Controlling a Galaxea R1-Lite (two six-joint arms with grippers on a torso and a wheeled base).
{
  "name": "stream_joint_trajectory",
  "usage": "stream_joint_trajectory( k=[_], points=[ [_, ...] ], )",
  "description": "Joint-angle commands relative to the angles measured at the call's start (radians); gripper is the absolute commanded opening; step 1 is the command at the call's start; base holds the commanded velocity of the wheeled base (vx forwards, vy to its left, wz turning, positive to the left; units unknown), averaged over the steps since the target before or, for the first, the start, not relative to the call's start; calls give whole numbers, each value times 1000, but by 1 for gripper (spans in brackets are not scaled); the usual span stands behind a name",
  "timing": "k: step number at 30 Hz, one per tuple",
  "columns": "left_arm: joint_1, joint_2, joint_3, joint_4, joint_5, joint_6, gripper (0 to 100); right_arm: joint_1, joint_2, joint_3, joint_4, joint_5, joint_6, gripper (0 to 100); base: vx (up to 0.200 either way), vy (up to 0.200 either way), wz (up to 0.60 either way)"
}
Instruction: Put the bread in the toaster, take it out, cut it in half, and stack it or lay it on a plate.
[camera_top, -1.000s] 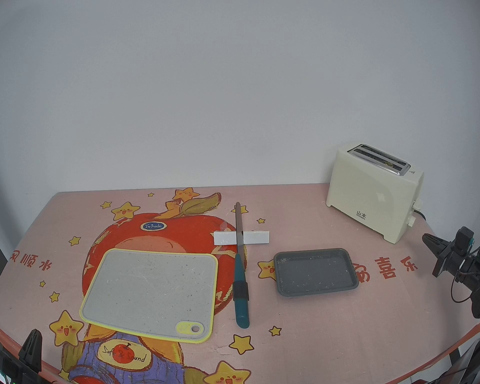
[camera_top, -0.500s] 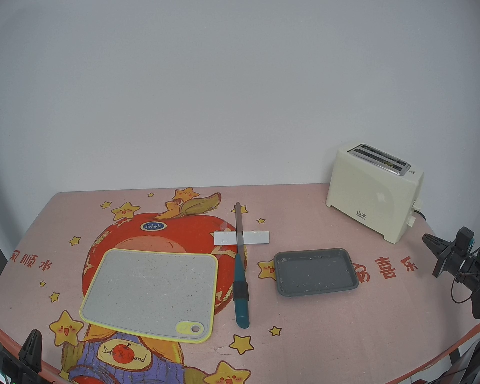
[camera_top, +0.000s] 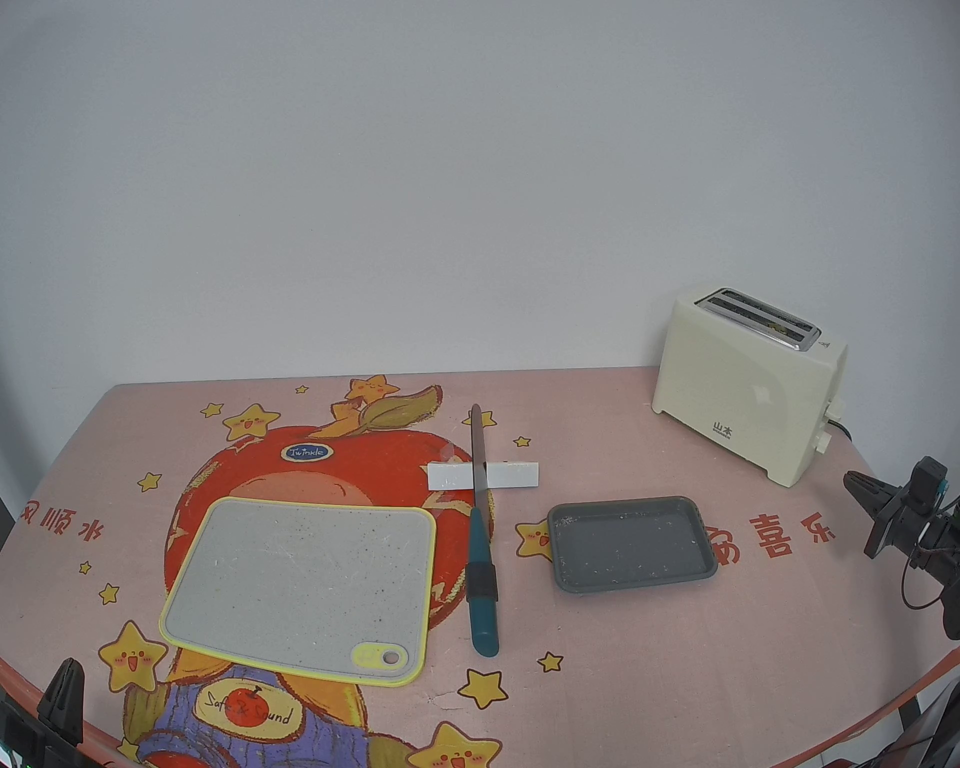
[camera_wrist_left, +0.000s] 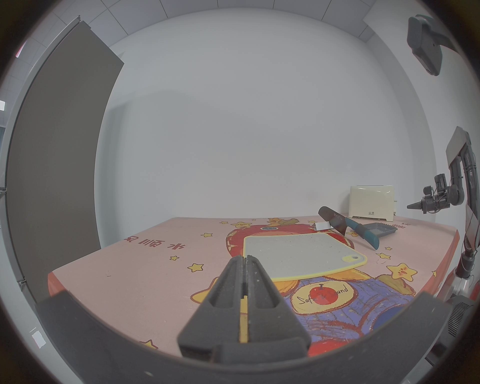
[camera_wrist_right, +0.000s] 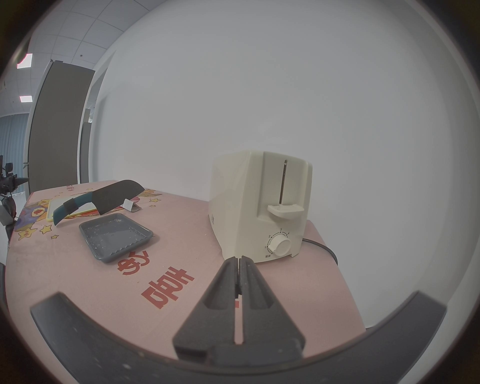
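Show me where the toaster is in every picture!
Head view: toaster at the far right, behind the grey tray.
Left wrist view: toaster small and far off, beyond the grey tray.
Right wrist view: toaster big and close, grey tray beside it.
Shared landmark: the grey tray.

The toaster (camera_top: 748, 385) stands at the far right corner of the table (camera_top: 700, 680). Before it, toward the middle, lies the tray (camera_top: 631, 544). Just left of the tray the knife (camera_top: 480, 540) runs from far to near, its blade crossing a small stand (camera_top: 510, 475), its handle toward the near edge. The cutting board (camera_top: 300, 587) lies just left of the knife.
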Motion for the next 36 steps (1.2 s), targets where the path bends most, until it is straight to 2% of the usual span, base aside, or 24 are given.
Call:
stream_joint_trajectory(
  k=[1, 15, 28, 36],
  points=[
    [0, -7, 18, 0, 0, 0, 0, 0, 11, -3, 0, 1, 0, 0, 0, 0, 0],
    [0, -7, 18, 0, 0, 0, 0, 63, 25, 8, 0, 2, 6, 0, 0, 0, 0],
    [0, -7, 18, 0, 0, 0, 0, 73, 65, -33, 24, 14, 7, 0, 0, 0, 0],
    [0, -7, 18, 0, 0, 0, 0, 57, 68, -41, 11, 13, 6, 0, 0, 0, 0]
  ],
)
